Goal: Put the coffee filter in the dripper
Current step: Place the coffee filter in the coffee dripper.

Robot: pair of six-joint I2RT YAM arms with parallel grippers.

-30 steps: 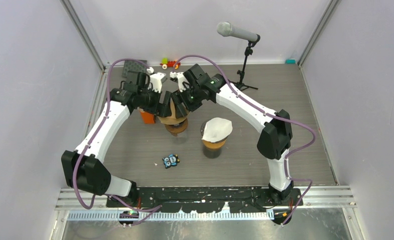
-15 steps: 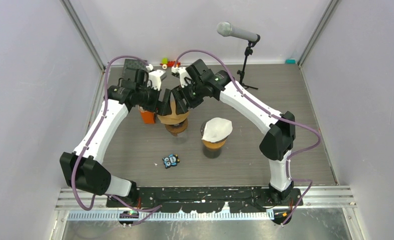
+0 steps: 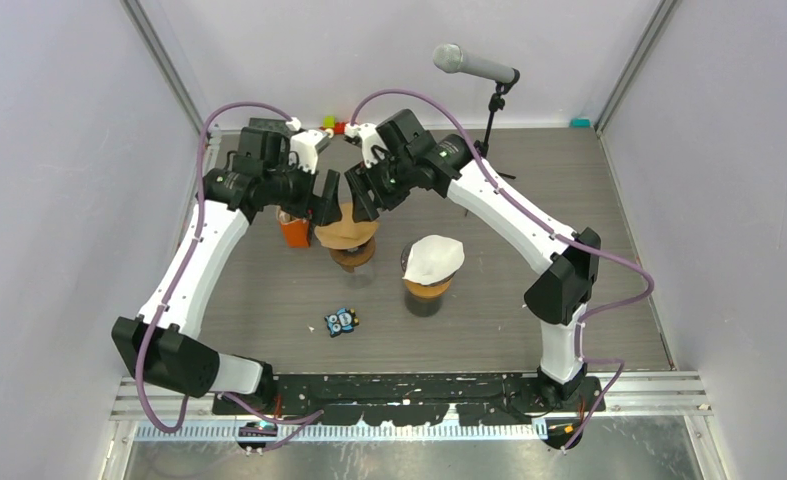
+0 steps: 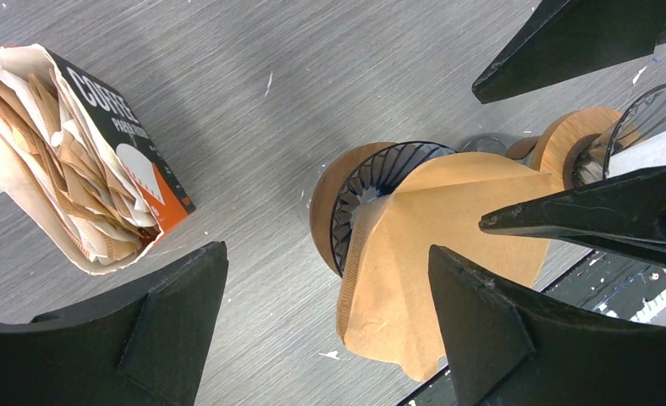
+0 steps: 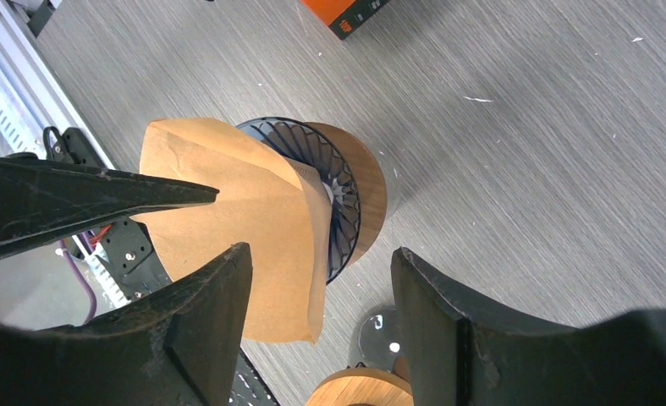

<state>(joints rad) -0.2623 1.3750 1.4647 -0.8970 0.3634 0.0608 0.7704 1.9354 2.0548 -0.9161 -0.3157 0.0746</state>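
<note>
Left wrist view shows the brown coffee filter (image 4: 448,228) standing in the black ribbed dripper (image 4: 378,179), its paper spread and rising well clear of the rim at a tilt. The left gripper (image 4: 325,254) hangs above it with its 2 fingers wide apart. The filter's lower edge shows in the gap and passes behind 1 finger, with no pinch on the paper visible. Seen from the right wrist, the right gripper (image 5: 321,254) likewise has its jaws spread, framing the filter and the dripper's wooden collar (image 5: 370,188) without closing on either, and 1 finger of the left gripper crosses in front of the paper. From the top external camera both arms reach forward and bend inward, so the 2 grippers stand nearly tip to tip over the filter, wrists angled down. Just beside the dripper on the left sits the orange filter box (image 3: 292,232), open and stuffed with papers. To the right, near but apart, is another dripper (image 3: 426,292) carrying a white filter (image 3: 433,257). A small toy (image 3: 341,321) lies nearer the bases, and a microphone stand (image 3: 491,125) rises at the far right. Bare table (image 3: 609,180) stretches beyond the right arm toward the right wall.
</note>
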